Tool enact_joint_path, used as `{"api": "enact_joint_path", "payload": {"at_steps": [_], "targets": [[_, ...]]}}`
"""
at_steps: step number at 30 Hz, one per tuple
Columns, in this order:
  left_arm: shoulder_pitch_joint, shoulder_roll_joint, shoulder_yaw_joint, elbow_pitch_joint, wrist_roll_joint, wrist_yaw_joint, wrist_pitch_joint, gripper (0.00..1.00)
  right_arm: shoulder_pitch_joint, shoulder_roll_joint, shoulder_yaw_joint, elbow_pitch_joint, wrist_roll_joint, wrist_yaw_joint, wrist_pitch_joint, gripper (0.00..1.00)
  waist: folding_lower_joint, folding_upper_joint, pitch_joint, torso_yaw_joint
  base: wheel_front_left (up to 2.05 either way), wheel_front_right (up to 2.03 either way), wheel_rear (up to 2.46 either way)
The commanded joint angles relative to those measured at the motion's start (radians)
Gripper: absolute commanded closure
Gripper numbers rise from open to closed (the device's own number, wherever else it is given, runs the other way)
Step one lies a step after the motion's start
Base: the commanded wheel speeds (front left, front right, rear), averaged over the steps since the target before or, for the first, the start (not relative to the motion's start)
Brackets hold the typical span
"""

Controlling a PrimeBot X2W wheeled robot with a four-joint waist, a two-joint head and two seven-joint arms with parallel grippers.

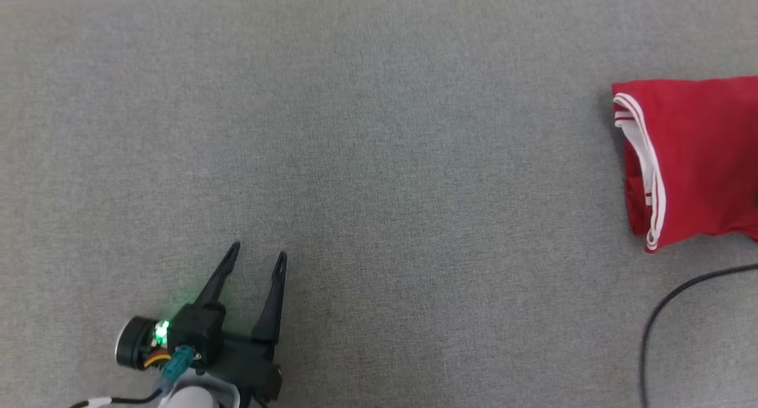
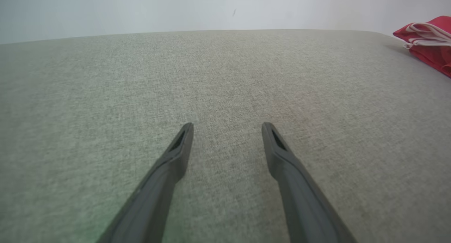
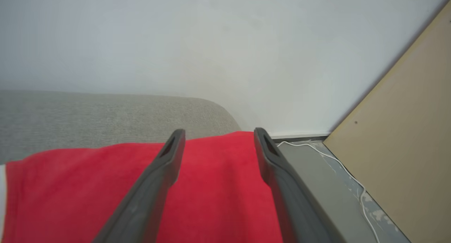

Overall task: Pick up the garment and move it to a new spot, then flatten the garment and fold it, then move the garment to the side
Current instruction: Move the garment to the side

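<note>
Lying folded: garment (image 1: 699, 159) | trimmed edge facing left | length cropped

Red garment (image 1: 699, 159) with white striped trim, grey woven surface (image 1: 379, 129), black cable (image 1: 644, 366)

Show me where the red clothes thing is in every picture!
Head view: the red garment lies at the right edge, about halfway up.
Left wrist view: the red garment is in the top right corner.
Right wrist view: the red garment spreads across the bottom, behind the right claw.
Shared landmark: the grey fabric surface it lies on.
</note>
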Motion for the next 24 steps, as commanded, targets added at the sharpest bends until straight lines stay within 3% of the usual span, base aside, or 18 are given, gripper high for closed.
{"api": "enact_joint_path", "payload": {"at_steps": [1, 8, 24], "targets": [[0.025, 0.007, 0.005, 0.007, -0.005, 0.003, 0.001, 0.00, 0.043, 0.031, -0.006, -0.034, -0.018, -0.001, 0.000, 0.00, 0.0000, 0.0000, -0.036, -0.001, 0.00, 0.00, 0.00], [0.072, 0.006, 0.025, 0.009, -0.010, 0.018, 0.000, 0.00, 0.184, 0.150, 0.066, -0.191, 0.028, -0.001, 0.000, 0.00, 0.0000, 0.0000, -0.118, 0.010, 0.00, 0.00, 0.00], [0.204, 0.001, 0.108, 0.017, -0.030, 0.052, 0.000, 0.00, 0.465, 0.271, 0.238, -0.337, 0.144, -0.001, 0.000, 0.00, 0.0000, 0.0000, -0.258, 0.064, 0.00, 0.00, 0.00]]}}
